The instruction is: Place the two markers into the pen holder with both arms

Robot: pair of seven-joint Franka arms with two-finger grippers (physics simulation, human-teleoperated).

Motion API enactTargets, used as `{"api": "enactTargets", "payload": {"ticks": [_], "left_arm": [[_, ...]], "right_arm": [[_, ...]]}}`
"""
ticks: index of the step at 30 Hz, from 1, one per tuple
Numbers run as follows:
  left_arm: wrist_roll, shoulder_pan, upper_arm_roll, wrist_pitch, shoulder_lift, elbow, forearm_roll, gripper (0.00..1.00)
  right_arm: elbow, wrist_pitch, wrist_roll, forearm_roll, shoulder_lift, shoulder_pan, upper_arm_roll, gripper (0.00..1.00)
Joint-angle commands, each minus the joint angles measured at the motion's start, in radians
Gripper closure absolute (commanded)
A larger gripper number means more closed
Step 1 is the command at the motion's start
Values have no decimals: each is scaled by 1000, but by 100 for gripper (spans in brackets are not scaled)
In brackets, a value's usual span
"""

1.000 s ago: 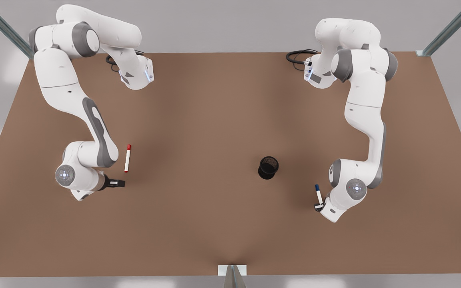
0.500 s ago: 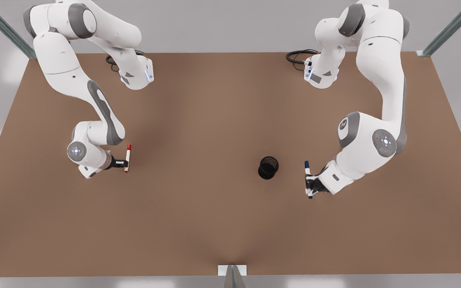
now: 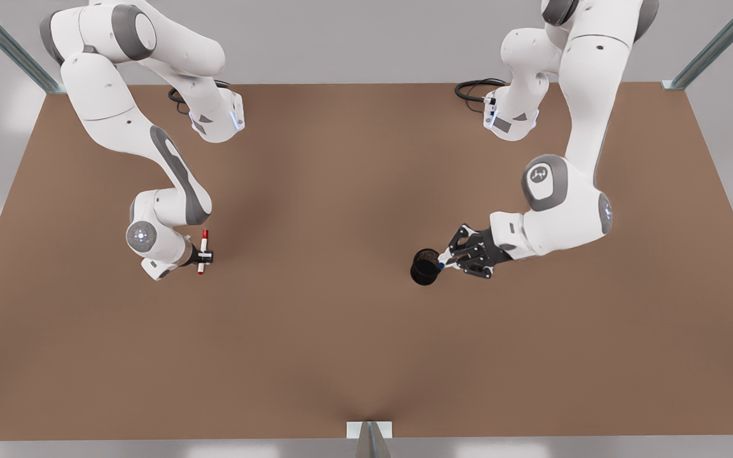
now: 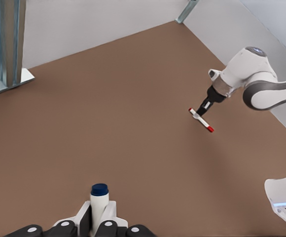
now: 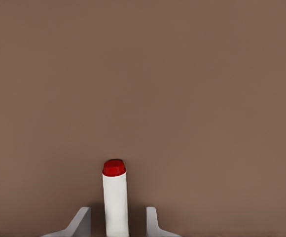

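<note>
The black mesh pen holder stands right of the table's middle in the front view. My left gripper, on the arm at the front view's right, is shut on the blue-capped marker; the marker's blue end touches or hangs just beside the holder's rim. At the front view's left, my right gripper straddles the middle of the red-capped marker, which lies on the table. Its fingers stand open, with a gap on each side of the white barrel. The left wrist view also shows that gripper and the red marker farther off.
The brown table has metal frame posts at its back corners and a bracket at its front edge. Black cables lie by the arm bases at the back.
My left gripper carried the blue marker from the table's right side over to the holder and tipped it upright. My right gripper came up to the red marker and now straddles its middle.
</note>
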Motion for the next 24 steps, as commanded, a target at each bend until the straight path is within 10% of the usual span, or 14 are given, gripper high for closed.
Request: {"api": "enactTargets", "payload": {"ticks": [1,15,24], "left_arm": [[1291,-1,1,44,0,-46,-211,79],[1757,-29,-2,89,73,-196,-578,79],[1759,-27,-2,89,142,-210,-580,79]], "right_arm": [[0,5,37,-3,2,1,0,48],[43,-12,34,-3,-55,1,43,79],[633,-173,139,5,-14,170,166,79]]}}
